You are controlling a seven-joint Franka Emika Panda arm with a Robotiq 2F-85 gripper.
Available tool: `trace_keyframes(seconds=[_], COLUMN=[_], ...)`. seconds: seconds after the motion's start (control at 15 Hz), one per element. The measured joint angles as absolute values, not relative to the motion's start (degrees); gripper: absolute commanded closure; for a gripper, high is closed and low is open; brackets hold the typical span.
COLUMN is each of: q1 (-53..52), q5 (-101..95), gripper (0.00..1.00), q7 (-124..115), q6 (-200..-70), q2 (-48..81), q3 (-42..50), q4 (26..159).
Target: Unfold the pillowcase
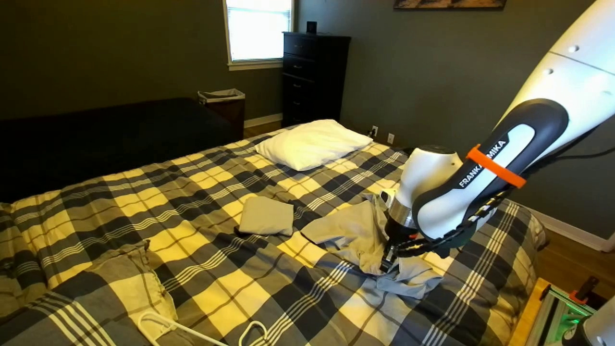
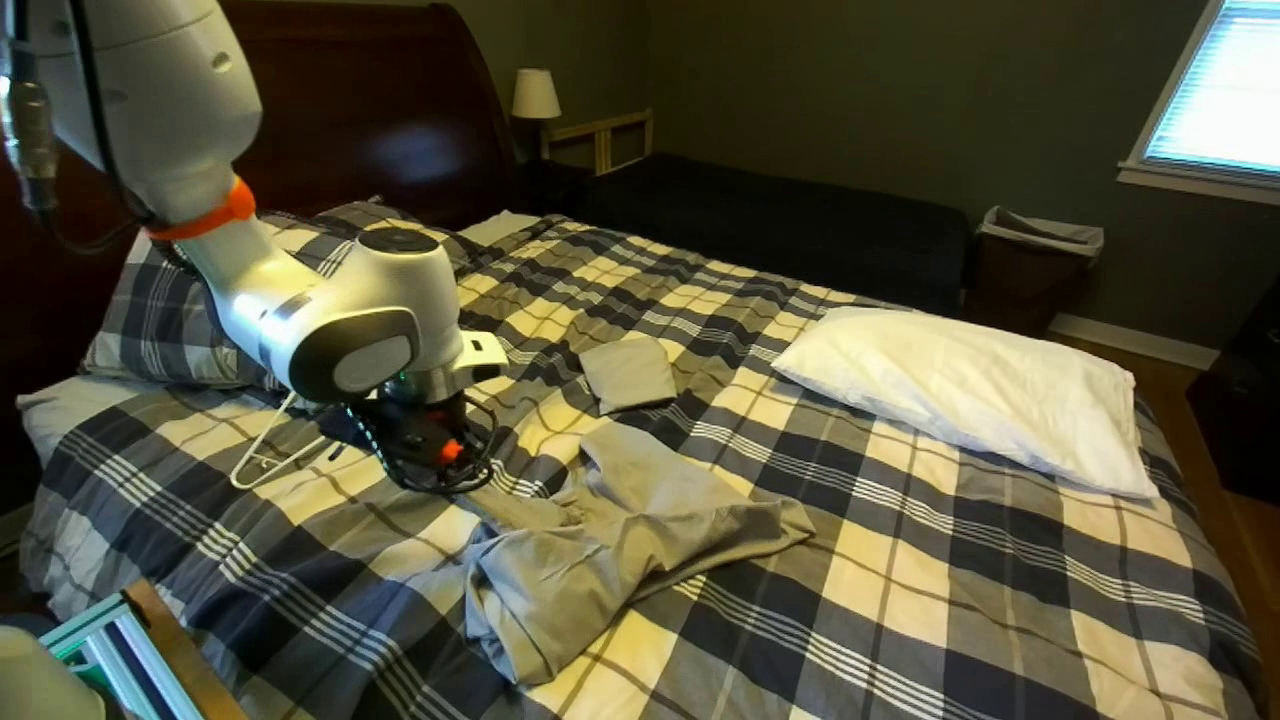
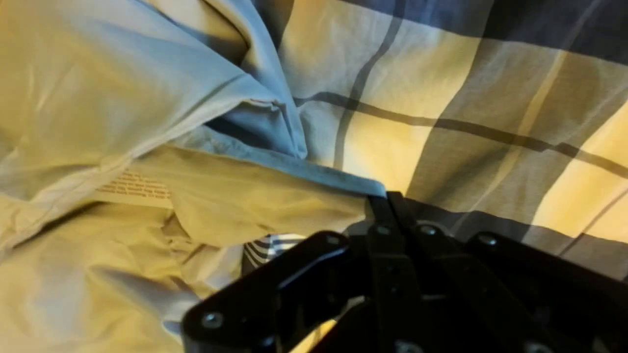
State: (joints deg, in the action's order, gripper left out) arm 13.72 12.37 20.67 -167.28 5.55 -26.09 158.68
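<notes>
The grey pillowcase (image 1: 348,226) lies crumpled and partly spread on the plaid bed in both exterior views (image 2: 640,530). In the wrist view the pillowcase (image 3: 235,196) fills the left side, with folds, an open hem and a printed tag (image 3: 137,186). My gripper (image 3: 386,195) points down at the bed, its fingers shut on a hemmed edge of the pillowcase, which runs taut leftward from the tips. The gripper also shows in an exterior view (image 1: 387,265), low over the cloth. In an exterior view its fingertips are hidden behind the gripper body and cables.
A folded grey cloth (image 1: 266,216) lies beside the pillowcase. A white pillow (image 1: 314,144) lies farther down the bed. A white hanger (image 2: 265,460) and plaid pillows (image 2: 165,310) are near the headboard (image 2: 380,120). A metal frame (image 2: 120,640) stands at the bed's edge.
</notes>
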Motion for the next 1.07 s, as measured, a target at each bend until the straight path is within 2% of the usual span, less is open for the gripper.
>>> trace_keyframes(seconds=[0.33,0.6,1.0,1.07], q1=[18.8,18.4,0.2,-2.0], q5=[33.8,41.7,50.6,53.5], gripper=[0.98,0.99,0.99,0.73], q7=[42.8,51.9,61.4,64.6], q6=[-159.6,-152.6,-148.1,-146.2], q2=[1.9,-1.9,1.1,1.7], q3=[-40.1,-42.8,-26.7,-25.3], q4=[156.8,156.7,155.9,155.7])
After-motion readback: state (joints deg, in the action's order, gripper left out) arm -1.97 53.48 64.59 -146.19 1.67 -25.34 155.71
